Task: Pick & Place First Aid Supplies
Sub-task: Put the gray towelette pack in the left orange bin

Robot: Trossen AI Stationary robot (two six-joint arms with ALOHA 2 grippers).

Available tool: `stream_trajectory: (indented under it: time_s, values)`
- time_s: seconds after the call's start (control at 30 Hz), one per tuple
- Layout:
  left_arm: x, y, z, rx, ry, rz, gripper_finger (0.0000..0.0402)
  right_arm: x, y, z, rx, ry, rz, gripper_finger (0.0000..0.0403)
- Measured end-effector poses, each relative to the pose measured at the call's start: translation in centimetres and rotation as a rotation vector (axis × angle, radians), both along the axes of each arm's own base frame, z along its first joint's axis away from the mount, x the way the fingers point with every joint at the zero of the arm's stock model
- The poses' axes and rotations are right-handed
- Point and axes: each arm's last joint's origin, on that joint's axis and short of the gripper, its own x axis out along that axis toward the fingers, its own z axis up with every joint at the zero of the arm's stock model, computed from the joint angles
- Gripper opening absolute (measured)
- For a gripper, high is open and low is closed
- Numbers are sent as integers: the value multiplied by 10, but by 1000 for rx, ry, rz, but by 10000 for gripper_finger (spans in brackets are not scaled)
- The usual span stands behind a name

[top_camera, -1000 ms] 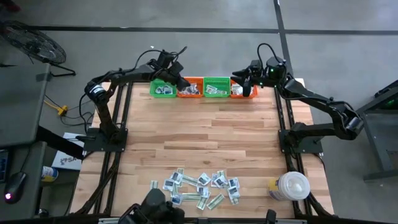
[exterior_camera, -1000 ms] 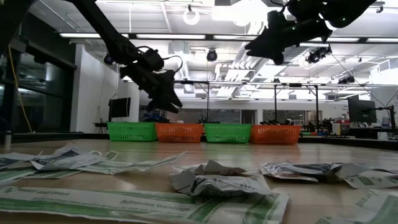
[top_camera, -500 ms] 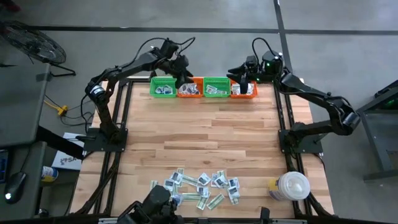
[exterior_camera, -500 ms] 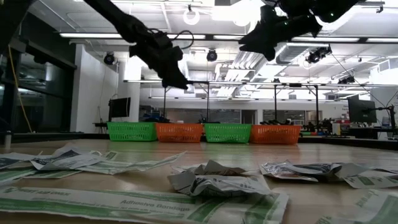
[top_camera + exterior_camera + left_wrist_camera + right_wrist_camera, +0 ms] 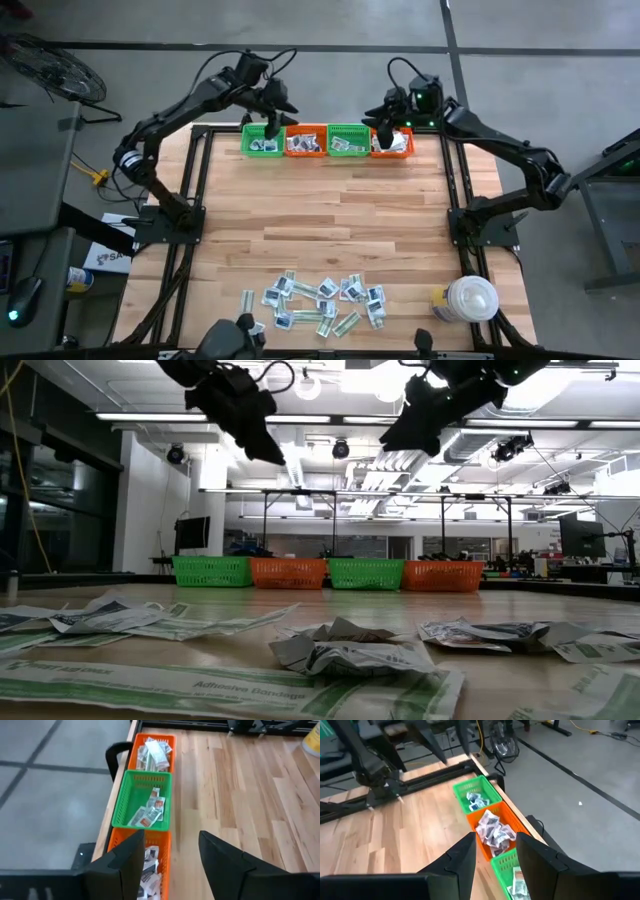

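Both end effectors up at the far edge, the loose supplies all the way back at the near edge

So my left end effector (image 5: 272,108) hangs above the far edge of the desk (image 5: 330,215), over the left end of the basket row (image 5: 327,141), fingers apart and nothing between them. My right end effector (image 5: 388,118) hangs over the right end of the same row, jaws partly apart, also empty as far as I can see. The first aid supplies (image 5: 322,303) still to move lie scattered along the near edge, around the middle, well apart from both. I'd say neither arm is really nearer, maybe the left for the pile's left side. The narrow green strips lie at mixed angles, so whichever goes will probably need a wrist turn to line up.
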Motion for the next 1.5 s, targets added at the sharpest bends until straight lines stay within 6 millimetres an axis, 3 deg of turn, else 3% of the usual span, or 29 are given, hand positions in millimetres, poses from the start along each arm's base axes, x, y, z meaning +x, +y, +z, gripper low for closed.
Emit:
stream_trajectory:
  time_s: [0.23, 0.7, 0.87, 1.23, 1.5]
  values:
    - [-13, -16, 15, 55, -19, 12, 182, 3, 0, -10, 7, -65, -12, 133]
    - [-26, -91, -38, -18, -138, 72, 182, 19, 20, -24, 15, -77, 15, 133]
    - [-29, -119, -43, -8, -121, 108, 182, 21, 25, -26, 15, -51, 42, 133]
    - [-12, -178, -40, 39, -113, 130, 182, 24, 47, -33, 75, 26, 255, 133]
    - [0, -224, -45, 55, -90, 167, 182, 1, 77, -32, 70, 91, 373, 133]
